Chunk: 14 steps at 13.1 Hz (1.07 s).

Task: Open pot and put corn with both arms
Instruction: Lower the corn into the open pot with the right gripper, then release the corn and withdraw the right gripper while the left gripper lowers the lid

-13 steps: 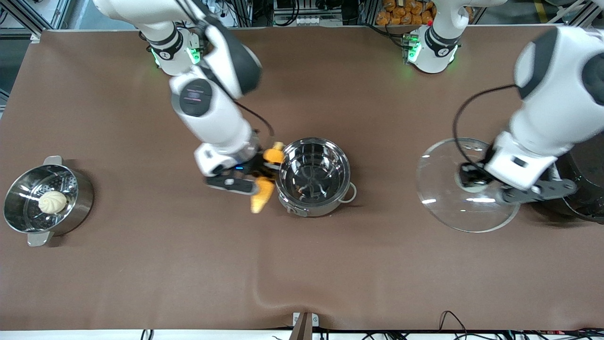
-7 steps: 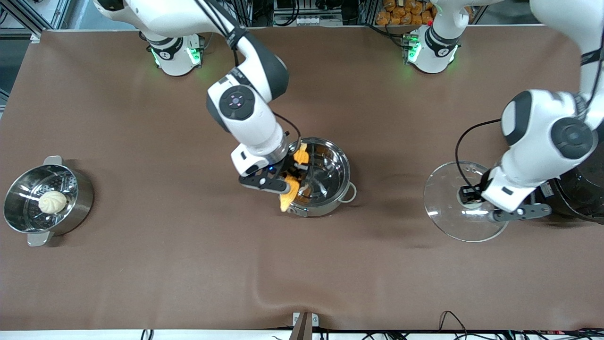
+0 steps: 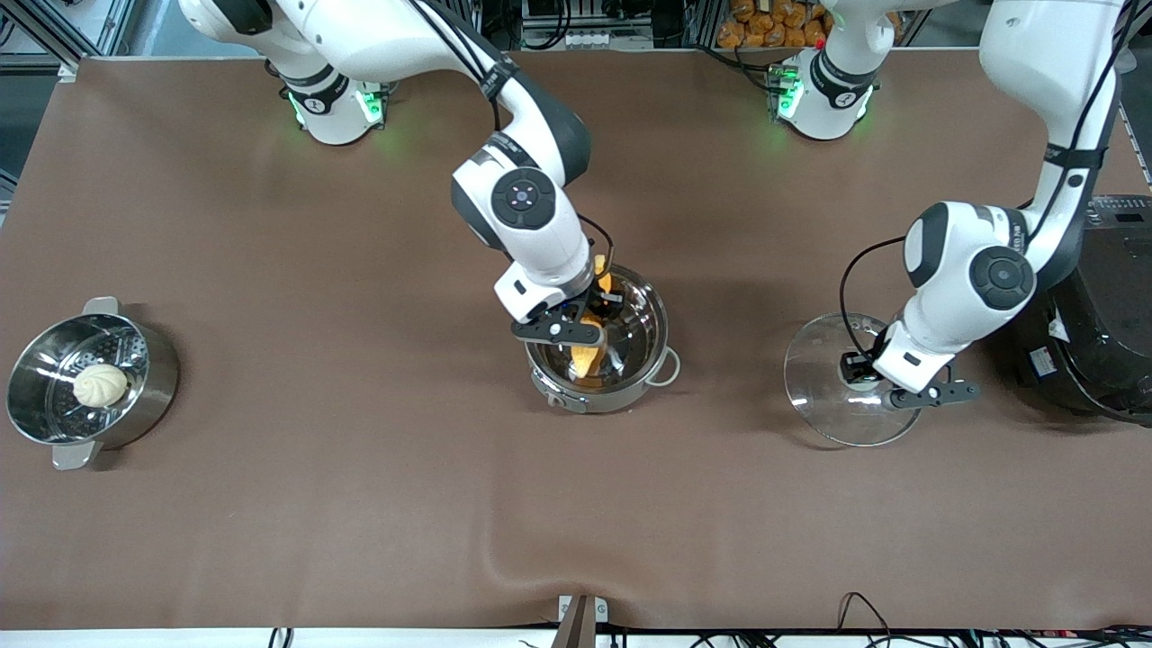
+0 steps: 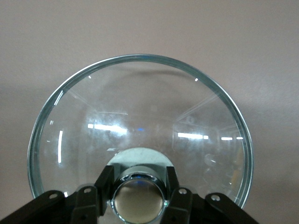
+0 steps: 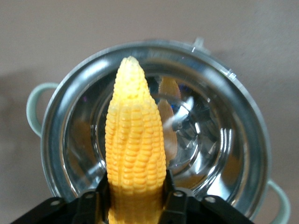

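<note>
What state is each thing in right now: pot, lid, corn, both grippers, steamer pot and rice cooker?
pot: open, lid off, upright.
glass lid: off the pot, gripped by its knob.
corn: gripped, over the pot's opening, not yet released.
right gripper: shut on the corn, over the pot.
left gripper: shut on the lid's knob.
steamer pot: uncovered, holding a white bun.
rice cooker: partly out of view; cannot tell.

The right claw (image 3: 589, 326) now carries the corn (image 3: 587, 358) over the open pot (image 3: 650, 364), and the left claw (image 3: 862, 376) brings the lid (image 3: 823, 409) lower toward the desk (image 3: 360, 468)
</note>
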Motion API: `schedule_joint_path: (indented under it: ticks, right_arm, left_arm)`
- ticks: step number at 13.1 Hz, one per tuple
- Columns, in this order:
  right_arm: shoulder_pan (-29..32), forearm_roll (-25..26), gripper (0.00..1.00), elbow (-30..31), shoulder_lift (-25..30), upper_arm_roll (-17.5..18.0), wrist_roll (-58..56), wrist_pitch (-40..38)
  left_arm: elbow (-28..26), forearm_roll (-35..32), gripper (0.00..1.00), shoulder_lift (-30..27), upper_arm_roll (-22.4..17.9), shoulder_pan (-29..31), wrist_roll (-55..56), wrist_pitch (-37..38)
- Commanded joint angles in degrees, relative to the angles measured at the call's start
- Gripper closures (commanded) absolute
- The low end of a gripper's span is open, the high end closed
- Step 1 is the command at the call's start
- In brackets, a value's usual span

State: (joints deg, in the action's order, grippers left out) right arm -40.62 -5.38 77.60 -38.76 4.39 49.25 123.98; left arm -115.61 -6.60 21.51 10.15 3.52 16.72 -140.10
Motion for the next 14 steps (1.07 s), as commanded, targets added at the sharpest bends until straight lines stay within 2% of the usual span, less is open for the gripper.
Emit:
schedule_joint_path:
  ticks: [1, 2, 4, 6, 9, 11, 12, 13, 14]
  right_arm:
    - [-1.31, 0.90, 0.00, -1.74, -0.01, -0.87, -0.55, -1.28]
    - [0.00, 0.81, 0.00, -1.66, 0.87, -0.87, -0.99, -2.68]
    - [3.69, 0.72, 0.00, -1.57, 5.08, -0.87, -2.74, -10.30]
    - [10.00, 0.63, 0.00, -1.57, 9.56, -0.70, -5.37, -15.42]
    - [18.96, -0.33, 0.00, -2.01, 12.73, -0.26, -7.32, -19.29]
    - [24.77, -0.25, 0.00, 1.13, 18.69, -0.52, -14.04, -24.99]
    - [26.10, -0.16, 0.00, 5.94, 22.99, -1.22, -20.27, -25.71]
    - [27.77, -0.16, 0.00, 7.55, 25.38, -3.14, -25.29, -26.85]
    - [29.09, -0.16, 0.00, 8.44, 27.93, -4.03, -28.65, -29.21]
  left_arm:
    - [-0.67, -0.52, 1.00, 0.54, 0.40, 0.79, -1.34, -1.23]
    - [-0.67, -0.61, 1.00, 1.07, 0.40, 0.79, -1.34, -1.58]
    - [-0.67, -0.61, 1.00, 2.30, 0.40, 0.79, -1.34, -1.67]
    - [-0.76, -0.61, 1.00, 2.66, 0.31, 0.79, -1.34, -1.67]
    - [-1.64, -0.61, 1.00, 2.66, 0.31, 1.14, -1.25, -1.67]
    - [-1.90, -0.61, 1.00, 2.57, 0.31, 1.14, -1.25, -1.58]
    - [-1.82, -0.61, 0.87, 2.57, 0.22, 1.23, -1.34, -1.67]
    - [-1.82, -0.61, 0.56, 2.66, 0.22, 1.66, -1.34, -1.58]
    - [-1.73, -0.61, 0.15, 2.49, 0.22, 1.75, -1.34, -1.58]
